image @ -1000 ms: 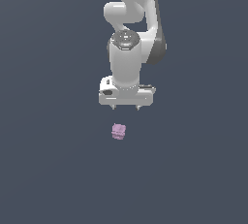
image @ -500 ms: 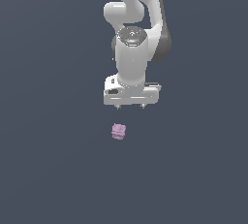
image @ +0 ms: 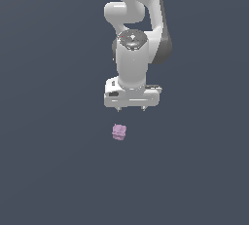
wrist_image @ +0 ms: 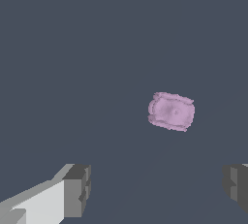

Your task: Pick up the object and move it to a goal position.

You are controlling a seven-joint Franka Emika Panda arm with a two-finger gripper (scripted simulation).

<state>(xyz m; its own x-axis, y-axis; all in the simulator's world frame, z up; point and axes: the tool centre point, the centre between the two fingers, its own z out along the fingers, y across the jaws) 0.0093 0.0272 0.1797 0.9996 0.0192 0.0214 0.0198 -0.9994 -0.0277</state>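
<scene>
The object [image: 119, 132] is a small pale pink-purple lumpy block with ridged sides, lying on the dark grey floor. In the exterior view my white gripper [image: 131, 108] hangs just above it and slightly toward the exterior view's right, not touching it. The gripper is open and empty; only short finger tips show below the hand. In the wrist view the object [wrist_image: 171, 111] lies beyond the two wide-apart dark fingertips [wrist_image: 77, 189], outside the gap between them.
The dark grey floor [image: 48, 170] spreads flat on all sides. The white arm [image: 138, 19] rises behind the gripper to the frame's top.
The gripper has moved toward the exterior view's right and slightly lower. The object has not moved.
</scene>
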